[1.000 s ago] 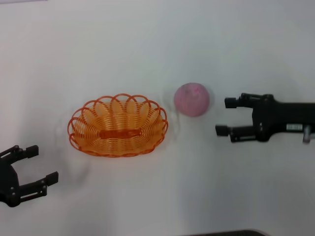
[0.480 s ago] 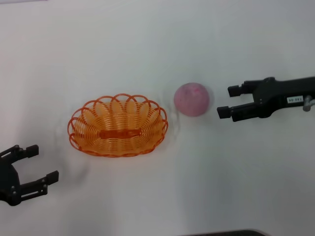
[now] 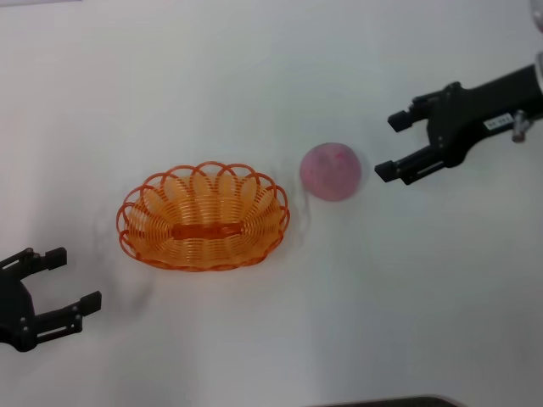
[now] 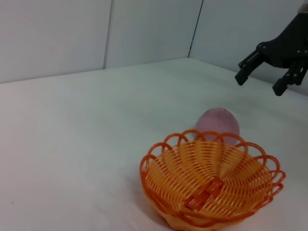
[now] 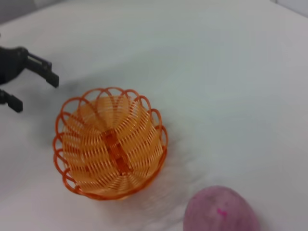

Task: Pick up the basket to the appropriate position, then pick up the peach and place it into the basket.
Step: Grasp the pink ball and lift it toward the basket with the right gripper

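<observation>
The orange wire basket (image 3: 204, 217) rests empty on the white table, left of centre; it also shows in the left wrist view (image 4: 211, 180) and the right wrist view (image 5: 110, 143). The pink-purple peach (image 3: 331, 170) lies just right of the basket, apart from it (image 4: 217, 123) (image 5: 221, 211). My right gripper (image 3: 391, 145) hangs open to the right of the peach, raised off the table, nothing between its fingers (image 4: 260, 76). My left gripper (image 3: 69, 279) stands open at the near left, short of the basket (image 5: 29, 82).
The white table (image 3: 254, 76) stretches wide around both objects. Grey wall panels (image 4: 96, 33) rise beyond the table's far edge in the left wrist view. A dark edge (image 3: 390, 402) shows at the bottom of the head view.
My right gripper has risen and swung toward the far right, tilting as it went, still open. Basket, peach and left gripper have stayed put.
</observation>
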Robot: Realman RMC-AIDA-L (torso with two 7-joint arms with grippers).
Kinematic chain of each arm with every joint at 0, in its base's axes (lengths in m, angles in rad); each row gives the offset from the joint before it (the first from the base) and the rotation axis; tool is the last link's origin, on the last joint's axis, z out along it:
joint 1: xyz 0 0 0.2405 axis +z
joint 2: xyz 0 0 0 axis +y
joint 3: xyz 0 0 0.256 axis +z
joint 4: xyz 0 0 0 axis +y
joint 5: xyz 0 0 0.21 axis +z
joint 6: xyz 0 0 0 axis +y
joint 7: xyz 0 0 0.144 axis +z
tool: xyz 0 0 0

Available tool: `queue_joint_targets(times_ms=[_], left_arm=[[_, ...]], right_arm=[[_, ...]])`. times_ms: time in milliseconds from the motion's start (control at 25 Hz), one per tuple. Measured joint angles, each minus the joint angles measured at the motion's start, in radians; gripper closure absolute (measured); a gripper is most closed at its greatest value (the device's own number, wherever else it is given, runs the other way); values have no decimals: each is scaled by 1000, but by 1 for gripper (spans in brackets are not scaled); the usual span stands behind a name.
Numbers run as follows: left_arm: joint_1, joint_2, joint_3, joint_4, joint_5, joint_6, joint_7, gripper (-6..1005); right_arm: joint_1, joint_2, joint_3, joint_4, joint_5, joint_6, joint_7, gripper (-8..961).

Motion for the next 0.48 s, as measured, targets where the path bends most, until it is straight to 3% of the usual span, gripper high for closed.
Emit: queue_joint_targets(times_ms=[160, 480], left_arm=[[0, 0, 0, 0, -1, 0, -11, 140], [-2, 0, 0, 0, 0, 0, -14, 141]], right_arm=[[56, 6, -50, -2, -41, 14, 24, 18], [103, 16, -178, -2, -72, 78, 103, 16]])
